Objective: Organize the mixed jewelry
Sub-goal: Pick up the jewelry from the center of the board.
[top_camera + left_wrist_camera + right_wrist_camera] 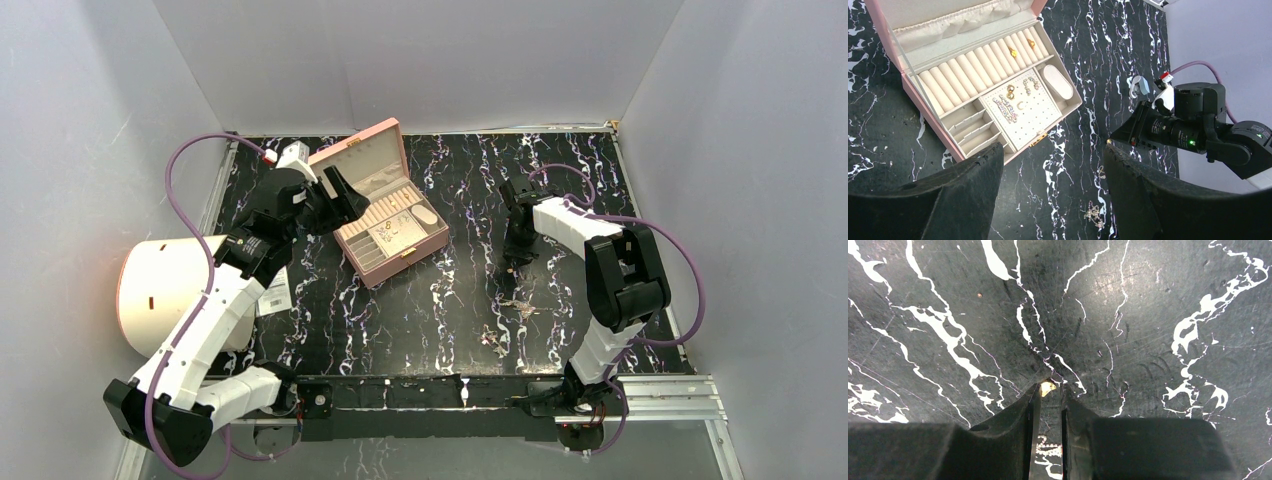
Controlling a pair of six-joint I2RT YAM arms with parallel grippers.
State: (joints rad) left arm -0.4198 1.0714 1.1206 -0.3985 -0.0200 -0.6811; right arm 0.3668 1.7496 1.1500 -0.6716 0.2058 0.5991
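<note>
From above, the left arm rises from its base, bends at the elbow and stretches forward. The left gripper (340,195) hangs just beside the near-left wall of the open pink box (392,150). The right arm folds sharply at its elbow and doubles back inward. The right gripper (513,262) points straight down at the marbled table (450,300). Loose jewelry (515,306) lies scattered just behind its tip, toward the arm's base.

In the left wrist view, the left gripper (1053,150) has its fingers (973,175) spread wide with nothing between them. The box (928,107) lies ahead of them, gold rings (1012,50) tucked in its cushion rolls. Off the right finger, the right gripper (1118,136) touches the table, tilted.

In the right wrist view, the right gripper (1050,390) has its fingers (1023,410) drawn down to a narrow slit. A small gold piece (1047,387) sits loose right between the tips, against the table (1148,315).
</note>
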